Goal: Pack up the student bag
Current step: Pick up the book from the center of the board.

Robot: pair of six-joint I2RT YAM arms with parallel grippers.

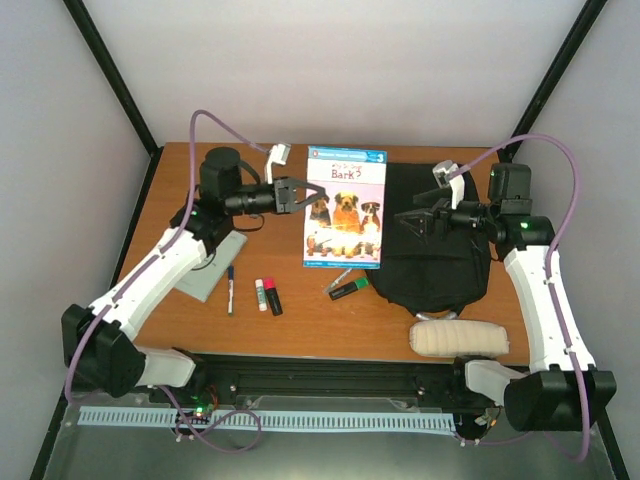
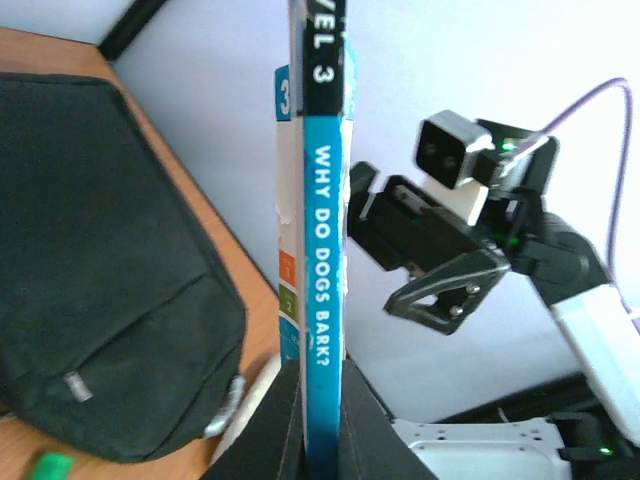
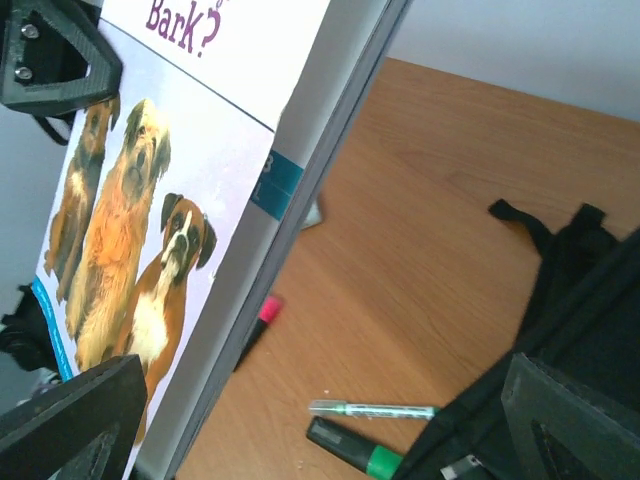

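The book "Why Do Dogs Bark?" (image 1: 345, 205) is held above the table, and my left gripper (image 1: 303, 194) is shut on its left edge. In the left wrist view the blue spine (image 2: 322, 250) is clamped between the two black fingers (image 2: 275, 430). The student bag (image 1: 435, 240), black and soft, lies flat at the right and also shows in the left wrist view (image 2: 100, 270). My right gripper (image 1: 408, 222) hovers over the bag's left part, just right of the book. It stands open (image 3: 325, 400) with nothing between its fingers. The dog cover (image 3: 150, 250) fills the left of that view.
A green-capped marker (image 1: 348, 289) and a thin pen (image 1: 338, 279) lie by the bag's lower left corner. A pink-capped marker (image 1: 262, 293), a white marker (image 1: 273, 300) and a blue pen (image 1: 229, 288) lie left of them. A grey pad (image 1: 215, 262) sits under the left arm. A cream rolled pouch (image 1: 460, 338) lies near the front edge.
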